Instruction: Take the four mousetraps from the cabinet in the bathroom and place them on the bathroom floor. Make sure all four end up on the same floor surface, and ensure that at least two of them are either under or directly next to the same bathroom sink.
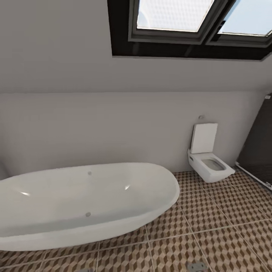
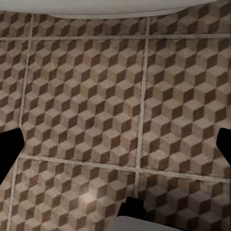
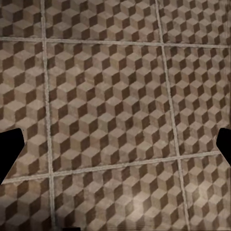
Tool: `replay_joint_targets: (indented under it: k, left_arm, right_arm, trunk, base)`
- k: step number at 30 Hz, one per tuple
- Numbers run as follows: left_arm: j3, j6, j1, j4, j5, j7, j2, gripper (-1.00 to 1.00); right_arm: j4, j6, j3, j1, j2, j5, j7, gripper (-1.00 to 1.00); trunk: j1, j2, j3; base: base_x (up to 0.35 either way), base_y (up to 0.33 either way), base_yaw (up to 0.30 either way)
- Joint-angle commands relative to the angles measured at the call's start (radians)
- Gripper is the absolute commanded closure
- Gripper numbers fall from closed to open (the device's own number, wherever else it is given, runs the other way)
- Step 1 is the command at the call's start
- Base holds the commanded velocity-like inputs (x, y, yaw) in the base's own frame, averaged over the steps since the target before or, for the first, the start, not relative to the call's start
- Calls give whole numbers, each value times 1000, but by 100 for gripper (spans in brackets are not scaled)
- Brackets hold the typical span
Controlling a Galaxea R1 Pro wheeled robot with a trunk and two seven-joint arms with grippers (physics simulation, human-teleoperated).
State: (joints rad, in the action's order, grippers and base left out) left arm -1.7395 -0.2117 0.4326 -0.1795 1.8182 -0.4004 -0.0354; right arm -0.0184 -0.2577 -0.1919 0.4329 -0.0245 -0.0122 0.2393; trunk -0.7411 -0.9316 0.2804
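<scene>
Both pincers spread wide, nothing between the fingers. Left gripper (image 2: pixel 115 144) hangs over bathroom floor (image 2: pixel 96 106), cube-pattern tiles below it, white bathtub (image 2: pixel 125 7) edge just ahead. Right gripper (image 3: pixel 115 144) over the same tiles. Head view: bathtub at left, toilet (image 1: pixel 207 158) by the far wall, skylight (image 1: pixel 189 19) overhead.

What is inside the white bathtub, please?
The bathtub looks empty: its white inner surface shows small round fittings and light reflections. The near rim hides the lowest part of the basin, so anything lying there cannot be seen. The tub stands on the patterned floor.
</scene>
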Motion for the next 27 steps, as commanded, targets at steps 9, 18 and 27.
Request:
replay_joint_targets:
  k: [9,18,27]
  left_arm:
    - [0,0,0,-6,0,0,0,-100]
    - [0,0,0,-8,0,0,0,-100]
    - [0,-1,0,-1,0,0,-3,-100]
  right_arm:
    - [0,0,0,0,0,0,0,-100]
    - [-1,0,0,0,0,0,0,-100]
    - [-1,0,0,0,0,0,0,-100]
  trunk:
    - [0,0,0]
    - [0,0,0]
    - [0,0,-1]
  base:
    - [0,0,-285]
    - [0,0,-285]
    - [0,0,-285]
